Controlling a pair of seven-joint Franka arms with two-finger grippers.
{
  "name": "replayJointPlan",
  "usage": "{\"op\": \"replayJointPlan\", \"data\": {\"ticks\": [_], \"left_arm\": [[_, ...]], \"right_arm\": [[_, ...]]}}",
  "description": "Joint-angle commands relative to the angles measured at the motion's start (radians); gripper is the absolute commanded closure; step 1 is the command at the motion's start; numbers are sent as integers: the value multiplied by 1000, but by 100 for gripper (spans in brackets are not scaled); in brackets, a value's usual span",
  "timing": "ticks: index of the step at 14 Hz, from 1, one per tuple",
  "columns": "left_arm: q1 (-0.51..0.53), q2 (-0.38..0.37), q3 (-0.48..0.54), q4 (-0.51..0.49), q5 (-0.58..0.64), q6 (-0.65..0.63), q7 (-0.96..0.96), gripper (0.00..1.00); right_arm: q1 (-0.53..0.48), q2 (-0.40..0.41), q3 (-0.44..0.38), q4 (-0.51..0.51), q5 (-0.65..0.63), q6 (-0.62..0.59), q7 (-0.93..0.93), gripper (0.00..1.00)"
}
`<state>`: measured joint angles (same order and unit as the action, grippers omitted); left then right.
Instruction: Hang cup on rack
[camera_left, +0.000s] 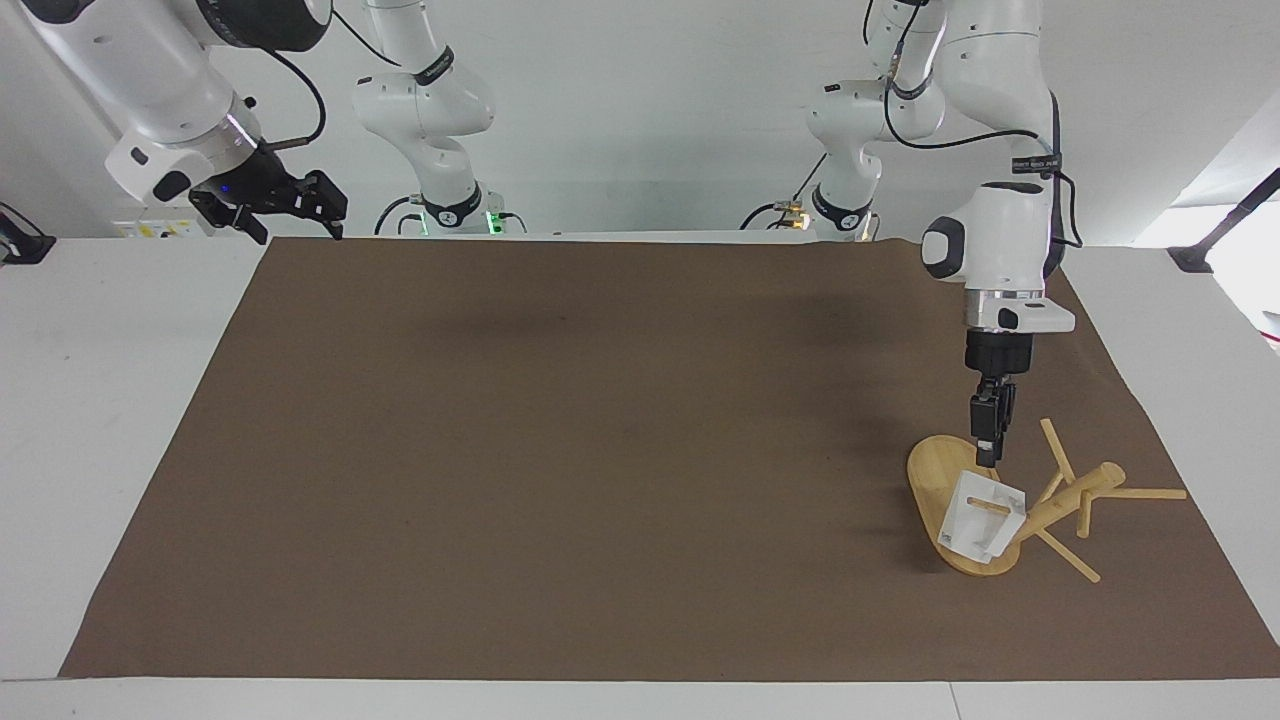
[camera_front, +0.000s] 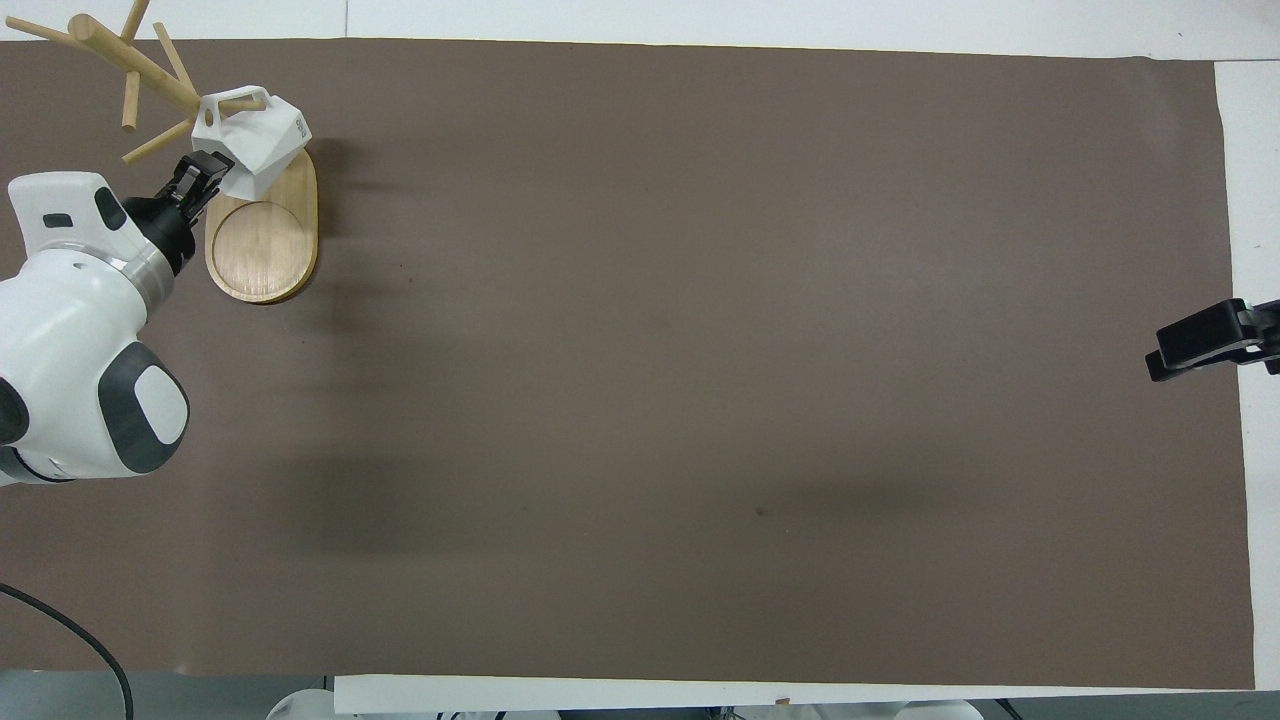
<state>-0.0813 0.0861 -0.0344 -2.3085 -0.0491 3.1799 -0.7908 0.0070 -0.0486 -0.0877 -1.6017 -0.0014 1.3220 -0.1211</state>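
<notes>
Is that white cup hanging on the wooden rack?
Yes: the cup hangs tilted, a peg of the rack through its handle.

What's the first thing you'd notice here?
A white cup hanging on a peg of a wooden rack, at the left arm's end of the brown mat. The left claw hangs just above the cup, not holding it. The right claw waits off at the middle of the table's right edge.

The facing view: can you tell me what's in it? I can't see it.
A white cup hangs on a peg of a wooden rack toward the left arm's end of a brown mat. The left gripper hovers just above the cup, not holding it. The right gripper waits, open, over the middle of the mat's short edge.
</notes>
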Motion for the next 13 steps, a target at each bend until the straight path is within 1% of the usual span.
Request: {"op": "replayJointPlan", "data": {"ticks": [1,2,3,4,5,7,8,9,11,13], "left_arm": [[15,-87,-7,1,8,-157,-7,55],[15,-118,-7,3,8,-243,2,49],[17,-156,-5,6,8,-373,31,40],[18,-170,-4,23,6,-456,91,35],[24,-193,-4,31,6,-539,126,31],[24,-232,-4,57,6,-668,134,16],[26,-250,-2,67,9,-740,151,11],[25,-264,2,89,11,-823,209,2],[28,-266,4,161,15,-998,339,1],[55,-252,8,292,18,-1232,502,1]], "right_arm": [[-2,-11,3,-3,-5,-12,11,1],[-2,-11,3,-3,-5,-12,11,1],[-2,-11,3,-3,-5,-12,11,1],[-2,-11,3,-3,-5,-12,11,1],[-2,-11,3,-3,-5,-12,11,1],[-2,-11,3,-3,-5,-12,11,1],[-2,-11,3,-3,-5,-12,11,1],[-2,-11,3,-3,-5,-12,11,1],[-2,-11,3,-3,-5,-12,11,1],[-2,-11,3,-3,-5,-12,11,1]]}}
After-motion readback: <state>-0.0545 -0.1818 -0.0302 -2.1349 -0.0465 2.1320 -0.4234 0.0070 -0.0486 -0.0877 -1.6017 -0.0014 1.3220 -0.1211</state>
